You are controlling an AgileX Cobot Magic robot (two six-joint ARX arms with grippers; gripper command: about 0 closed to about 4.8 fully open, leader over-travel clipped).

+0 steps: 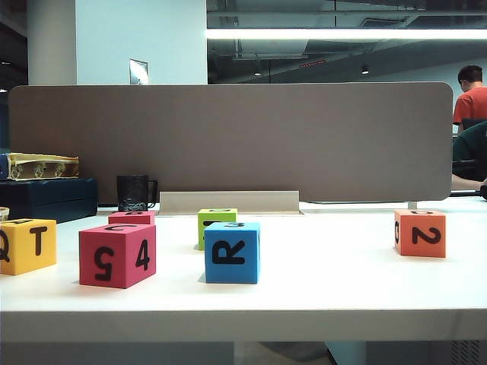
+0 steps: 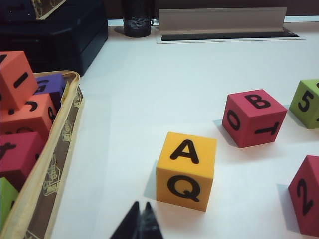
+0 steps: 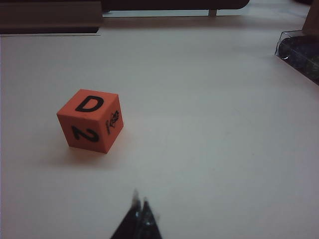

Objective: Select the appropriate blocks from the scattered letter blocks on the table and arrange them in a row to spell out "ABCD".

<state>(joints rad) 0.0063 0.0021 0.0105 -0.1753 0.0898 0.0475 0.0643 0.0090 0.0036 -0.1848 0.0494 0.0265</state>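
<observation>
1. Nearest on the tabletop (image 1: 342, 289): yellow A/Q block (image 1: 28, 245), red 5/4 block (image 1: 117, 255), blue R block (image 1: 231, 252); red B block (image 2: 254, 118) behind, orange D block (image 1: 419, 233) far right.
2. Left end effector (image 2: 139, 221) clenched, empty, near A.
3. Right end effector (image 3: 140, 219) clenched, empty, short of D.
4. Foam looks light and squashy; grip opposite side faces.

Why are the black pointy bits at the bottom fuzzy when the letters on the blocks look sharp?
Left wrist view: the shut left end effector is too near the lens and blurs, while the yellow A block stays crisp with a soft shadow. Right wrist view: the shut right end effector is smeared too; the orange D block is sharp.
</observation>
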